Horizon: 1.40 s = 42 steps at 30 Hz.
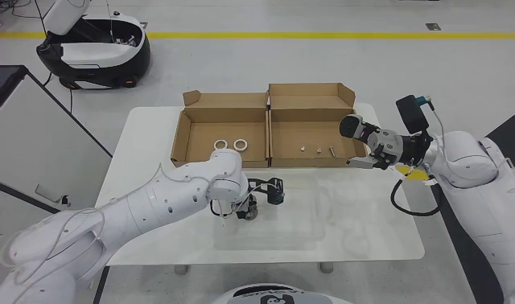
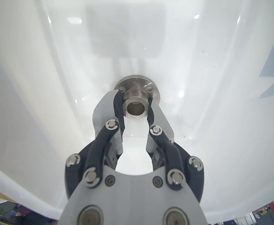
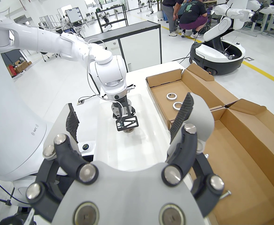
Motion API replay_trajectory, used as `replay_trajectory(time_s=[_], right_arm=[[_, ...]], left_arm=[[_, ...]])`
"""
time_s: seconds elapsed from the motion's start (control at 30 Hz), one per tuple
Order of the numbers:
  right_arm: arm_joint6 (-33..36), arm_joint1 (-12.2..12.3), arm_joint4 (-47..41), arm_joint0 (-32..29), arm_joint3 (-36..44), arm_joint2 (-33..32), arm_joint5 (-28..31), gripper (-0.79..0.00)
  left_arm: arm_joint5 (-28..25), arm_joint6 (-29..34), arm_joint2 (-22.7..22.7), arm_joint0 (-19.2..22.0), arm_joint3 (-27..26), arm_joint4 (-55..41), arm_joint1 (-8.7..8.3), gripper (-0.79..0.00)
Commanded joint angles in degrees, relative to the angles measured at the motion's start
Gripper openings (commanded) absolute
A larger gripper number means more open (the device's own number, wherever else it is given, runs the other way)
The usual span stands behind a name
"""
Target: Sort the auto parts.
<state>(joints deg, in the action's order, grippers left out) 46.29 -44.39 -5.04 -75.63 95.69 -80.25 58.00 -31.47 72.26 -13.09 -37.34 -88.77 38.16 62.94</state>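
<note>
White table (image 1: 354, 223) under both arms. We see left pincer (image 2: 134, 97) closed on 1 flanged bushing (image 2: 139, 81), neck between its tips, flange on table. Right pincer (image 3: 129, 105) spread wide, empty. We fear slip on lift: smooth metal, shallow tip grip.

The top view looks down at a slant from above the arms and takes in the whole white tabletop (image 1: 362, 223). The left wrist view sits very close over that tabletop, facing down past its own jaws. The right wrist view looks from the tabletop's right side across it, from farther off. With the top view it shares the left gripper (image 3: 127, 127) and the cardboard box of rings (image 3: 158, 92).
</note>
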Motion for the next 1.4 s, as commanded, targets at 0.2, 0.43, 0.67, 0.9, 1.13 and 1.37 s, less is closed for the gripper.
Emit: replay_trajectory(time_s=[0.2, 0.43, 0.67, 0.9, 1.13, 1.37], right_arm=[[0.0, 0.0, 0.0, 0.0, 0.0, 0.0, 0.0, 0.0], [0.0, 0.0, 0.0, 0.0, 0.0, 0.0, 0.0, 0.0], [0.0, 0.0, 0.0, 0.0, 0.0, 0.0, 0.0, 0.0], [0.0, 0.0, 0.0, 0.0, 0.0, 0.0, 0.0, 0.0], [0.0, 0.0, 0.0, 0.0, 0.0, 0.0, 0.0, 0.0], [0.0, 0.0, 0.0, 0.0, 0.0, 0.0, 0.0, 0.0]], left_arm=[[1.09, 0.71, -2.51, 0.66, -2.13, -2.7, -0.25, -0.785], [2.61, 3.16, -6.58, 1.92, -7.08, -6.21, -1.56, -0.785], [5.45, 6.0, -10.68, 2.82, -12.69, -9.69, -3.77, -0.785], [6.69, 7.24, -15.04, 2.56, -16.46, -11.48, -6.58, -0.785], [4.23, 3.29, -24.0, -1.82, -18.64, -13.57, -10.18, -0.785], [-3.08, -4.28, -35.24, -8.76, -19.47, -21.62, -13.79, -0.785]])
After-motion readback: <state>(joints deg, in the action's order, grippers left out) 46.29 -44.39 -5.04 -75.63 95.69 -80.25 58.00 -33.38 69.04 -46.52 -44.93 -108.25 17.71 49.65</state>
